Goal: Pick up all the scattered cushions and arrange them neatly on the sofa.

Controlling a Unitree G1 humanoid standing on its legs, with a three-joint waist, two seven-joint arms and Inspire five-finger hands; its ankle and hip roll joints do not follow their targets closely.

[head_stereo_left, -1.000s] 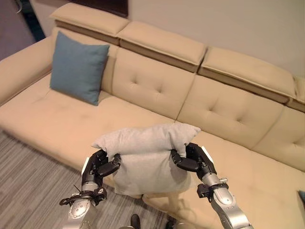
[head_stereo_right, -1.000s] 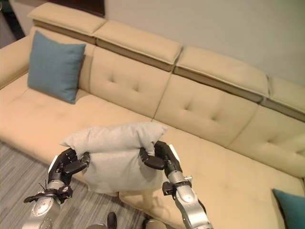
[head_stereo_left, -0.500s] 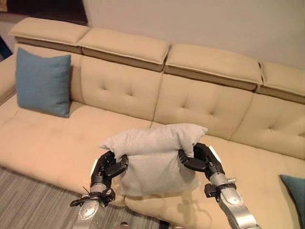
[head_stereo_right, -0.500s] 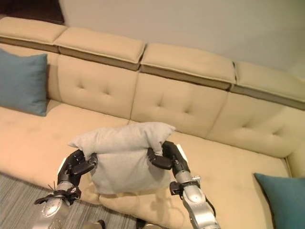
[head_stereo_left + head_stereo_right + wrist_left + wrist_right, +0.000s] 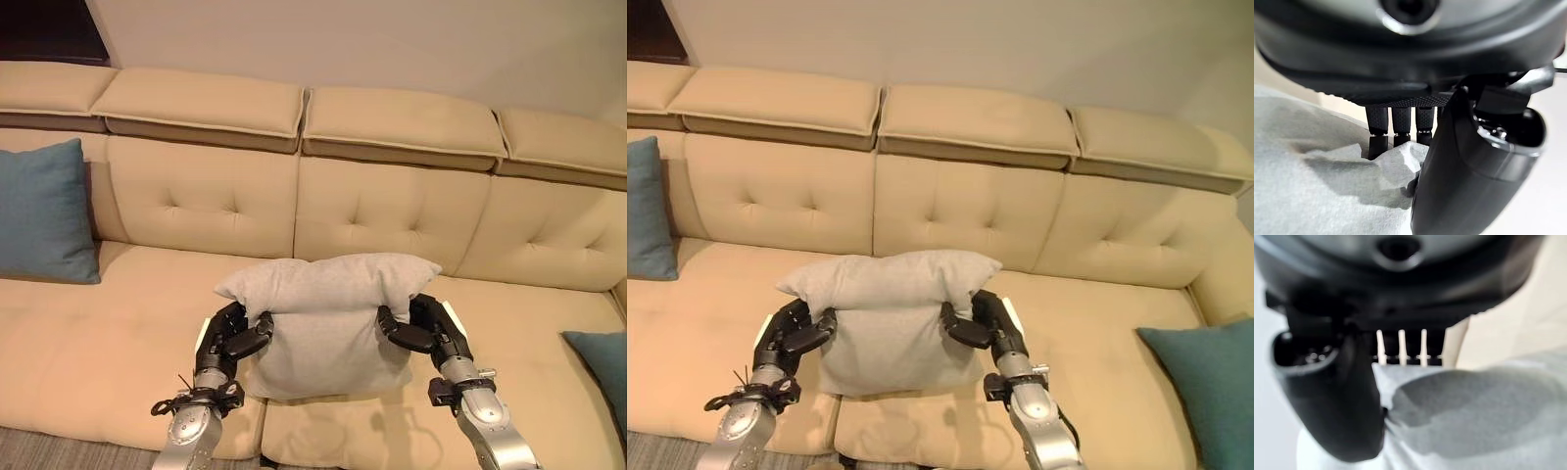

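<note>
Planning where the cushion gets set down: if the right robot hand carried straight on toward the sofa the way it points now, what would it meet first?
Probably the tan tufted sofa's backrest. The right robot hand pinches the grey fabric cushion and points over the seat toward it; depth is unclear.

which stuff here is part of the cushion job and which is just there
Part of the job:
- grey cushion, pinched by left hand and right hand
- blue cushion at the sofa's left end
- teal cushion at its right end
- sofa

Just there:
- wall
- striped floor

Cushion (image 5: pixel 328 318) before sofa (image 5: pixel 392 206), between hands.
</note>
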